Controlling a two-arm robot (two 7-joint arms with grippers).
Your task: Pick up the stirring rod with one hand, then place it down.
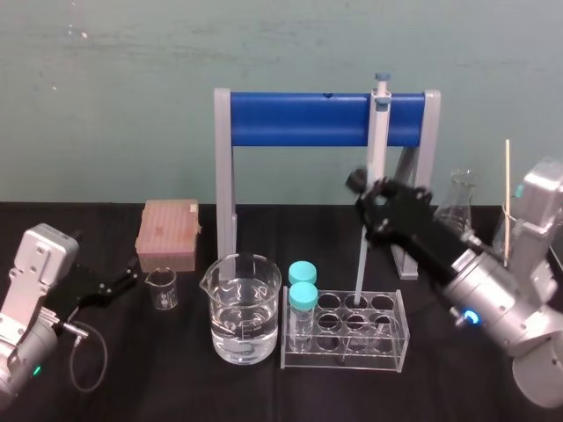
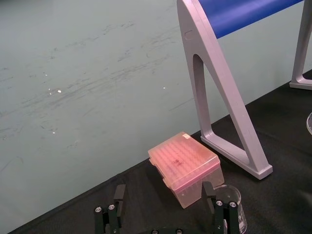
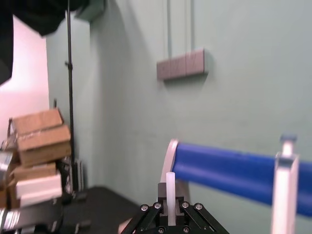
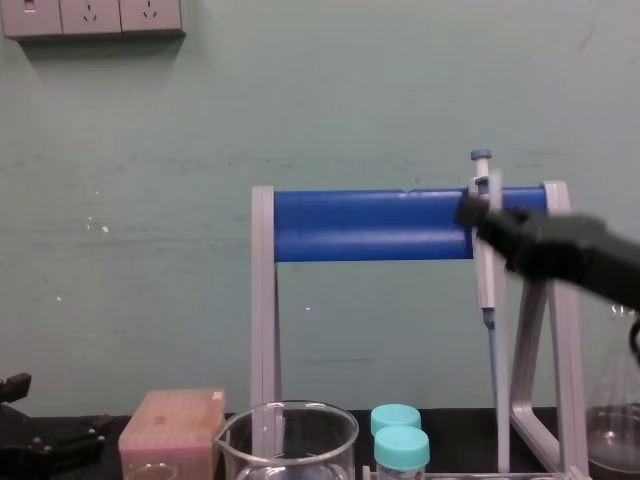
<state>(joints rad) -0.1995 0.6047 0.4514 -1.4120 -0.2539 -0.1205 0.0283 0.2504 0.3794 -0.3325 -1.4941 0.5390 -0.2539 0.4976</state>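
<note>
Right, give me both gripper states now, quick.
Left gripper: open, holding nothing.
Right gripper: closed on the stirring rod.

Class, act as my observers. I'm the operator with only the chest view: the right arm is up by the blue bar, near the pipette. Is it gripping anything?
Observer: The right wrist view shows the right end effector shut on the stirring rod, not the pipette.
Operator: Its lower end?
Observer: The head view shows it down at the back row of the test-tube rack.
Operator: And the left arm?
Observer: The left end effector is open, facing the pink tip box.
</note>
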